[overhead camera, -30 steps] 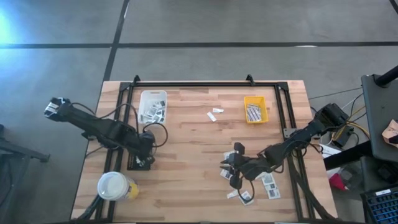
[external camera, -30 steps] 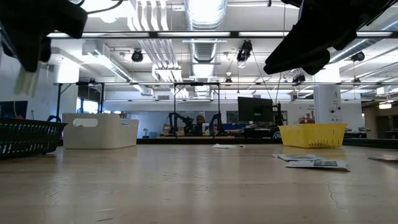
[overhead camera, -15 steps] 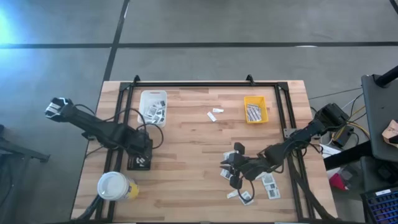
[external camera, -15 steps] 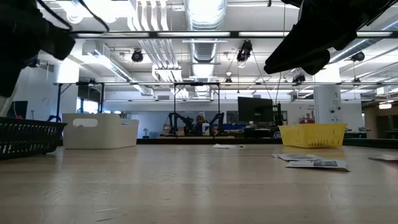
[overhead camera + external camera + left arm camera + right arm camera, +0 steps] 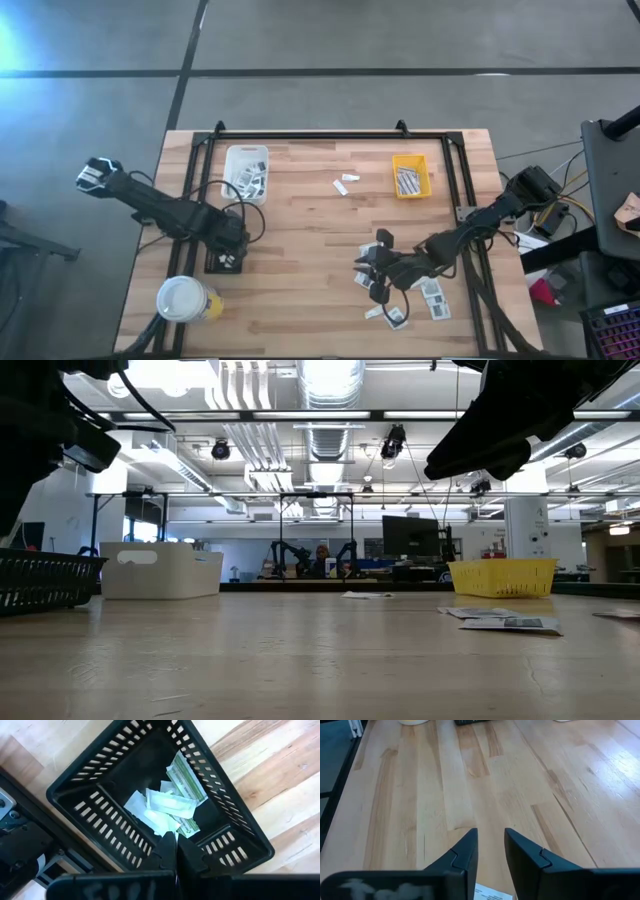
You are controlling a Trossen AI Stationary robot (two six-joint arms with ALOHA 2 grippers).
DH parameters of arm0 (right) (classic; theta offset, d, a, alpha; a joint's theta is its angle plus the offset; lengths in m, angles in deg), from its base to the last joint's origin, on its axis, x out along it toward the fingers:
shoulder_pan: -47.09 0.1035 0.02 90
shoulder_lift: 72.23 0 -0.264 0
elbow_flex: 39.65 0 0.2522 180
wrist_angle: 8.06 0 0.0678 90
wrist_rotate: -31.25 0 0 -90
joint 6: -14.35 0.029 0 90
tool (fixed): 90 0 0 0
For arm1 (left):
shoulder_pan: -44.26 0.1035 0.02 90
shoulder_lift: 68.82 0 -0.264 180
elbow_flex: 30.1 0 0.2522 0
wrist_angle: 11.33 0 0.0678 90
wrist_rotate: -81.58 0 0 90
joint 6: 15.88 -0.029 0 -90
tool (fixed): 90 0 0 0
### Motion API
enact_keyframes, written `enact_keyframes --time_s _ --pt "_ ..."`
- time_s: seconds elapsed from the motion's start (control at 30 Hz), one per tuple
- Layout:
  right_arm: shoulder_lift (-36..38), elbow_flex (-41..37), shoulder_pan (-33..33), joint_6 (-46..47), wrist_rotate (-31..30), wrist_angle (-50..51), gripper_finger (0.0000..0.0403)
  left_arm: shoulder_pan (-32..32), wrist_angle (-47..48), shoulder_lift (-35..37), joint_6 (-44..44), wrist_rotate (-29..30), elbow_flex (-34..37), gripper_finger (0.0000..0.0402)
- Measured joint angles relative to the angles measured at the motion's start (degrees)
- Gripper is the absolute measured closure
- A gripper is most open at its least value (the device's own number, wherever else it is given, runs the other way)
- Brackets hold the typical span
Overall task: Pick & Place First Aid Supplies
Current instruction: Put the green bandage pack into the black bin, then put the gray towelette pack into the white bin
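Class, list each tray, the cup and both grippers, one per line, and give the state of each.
Black tray: holds packets.
White tray: holds packets.
Yellow tray: holds strips.
Cup: upright, lidded.
Left gripper: shut on a packet, above black tray.
Right gripper: jaws apart, empty.

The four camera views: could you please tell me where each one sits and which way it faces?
High: overhead, straight down; both arms, black basket.
Low: table height, level across; yellow tray, arms overhead.
Left wrist: above the black basket, left hand shut.
Right wrist: right hand open above the bare table.
Shared: high and left wrist both show the basket.
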Motion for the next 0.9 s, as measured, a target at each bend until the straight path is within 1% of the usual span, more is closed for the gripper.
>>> enact_keyframes --time_s 0.1,0.17,0.43,0.5,0.67,0.9 --pt "0.0 -0.1 0.0 0.0 0.0 0.0 0.0304 0.0 0.0 0.0 -0.2 0.0 0.0 0.0397" --pt "0.0 -0.2 0.0 0.0 0.0 0.0 0.0302 0.0 0.0 0.0 -1.4 0.0 0.0 0.0387" --pt "0.0 -0.4 0.0 0.0 0.0 0.4 0.0300 0.5 0.0 0.1 -2.2 -0.3 0.0 0.0325" --pt "0.0 -0.5 0.0 0.0 0.0 0.4 0.0303 1.1 0.1 0.3 -2.3 -1.4 0.0 0.0315" --pt "0.0 -0.5 0.0 0.0 0.0 0.4 0.0309 2.7 0.3 1.6 -3.1 -8.0 0.0 0.0308" --pt "0.0 -0.5 0.0 0.0 0.0 0.4 0.0303 4.2 1.0 3.0 -4.1 -8.5 -1.2 0.0309"
